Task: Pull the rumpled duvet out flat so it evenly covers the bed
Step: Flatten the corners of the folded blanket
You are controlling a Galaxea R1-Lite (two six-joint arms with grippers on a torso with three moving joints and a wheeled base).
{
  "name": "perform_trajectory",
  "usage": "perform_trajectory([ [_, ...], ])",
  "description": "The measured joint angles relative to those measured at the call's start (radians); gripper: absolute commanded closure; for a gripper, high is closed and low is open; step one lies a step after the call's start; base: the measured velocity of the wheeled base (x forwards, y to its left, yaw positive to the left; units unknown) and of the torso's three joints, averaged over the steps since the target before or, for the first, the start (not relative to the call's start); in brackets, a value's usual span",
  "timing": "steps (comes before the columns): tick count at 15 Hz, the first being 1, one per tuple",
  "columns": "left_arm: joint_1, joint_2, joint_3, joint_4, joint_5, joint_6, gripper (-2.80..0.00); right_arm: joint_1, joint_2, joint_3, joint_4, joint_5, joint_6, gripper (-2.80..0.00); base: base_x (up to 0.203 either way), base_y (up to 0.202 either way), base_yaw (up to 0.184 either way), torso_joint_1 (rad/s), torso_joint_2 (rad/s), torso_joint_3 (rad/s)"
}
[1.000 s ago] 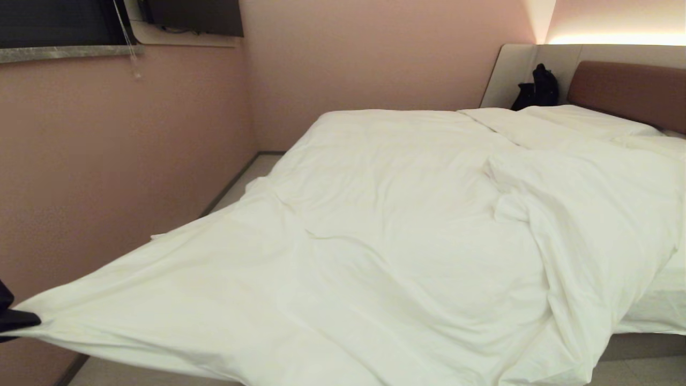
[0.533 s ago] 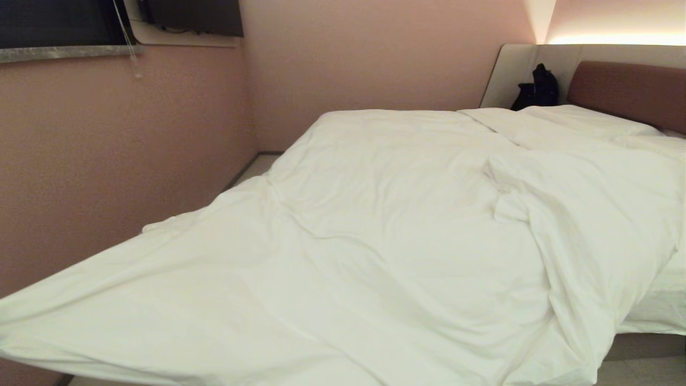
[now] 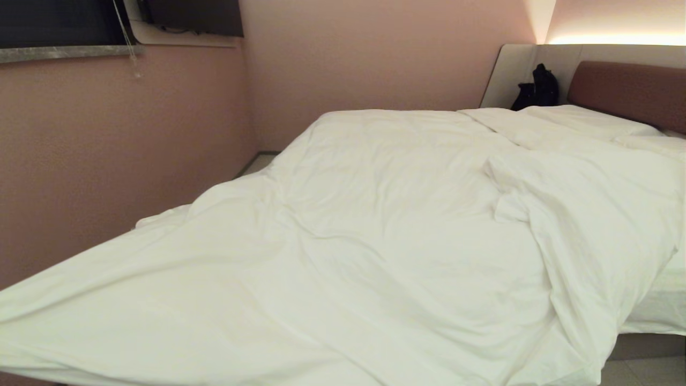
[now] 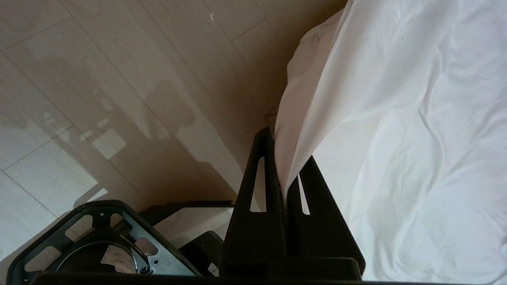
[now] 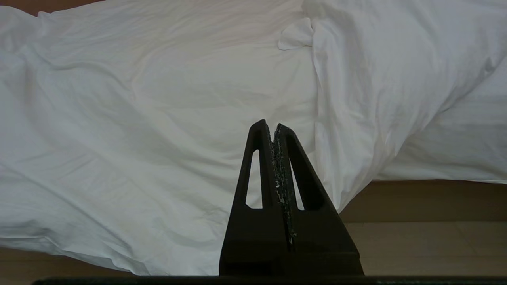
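Left hand (image 4: pixel 291 158) clenched on duvet (image 3: pixel 375 241) corner, stretching it taut toward lower left of head frame. Right hand (image 5: pixel 274 128) clenched, holding nothing (idle near bed's long side). Duvet covers most of bed (image 3: pixel 648 346); folded ridge at right remains unflattened.
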Motion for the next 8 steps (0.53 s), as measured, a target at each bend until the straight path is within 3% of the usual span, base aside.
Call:
perform_trajectory([
  [8, 0.000, -0.009, 0.013, 0.018, 0.036, -0.026, 0.00, 0.000, 0.000, 0.000, 0.000, 0.000, 0.000, 0.00, 0.000, 0.000, 0.000, 0.000, 0.00, 0.000],
])
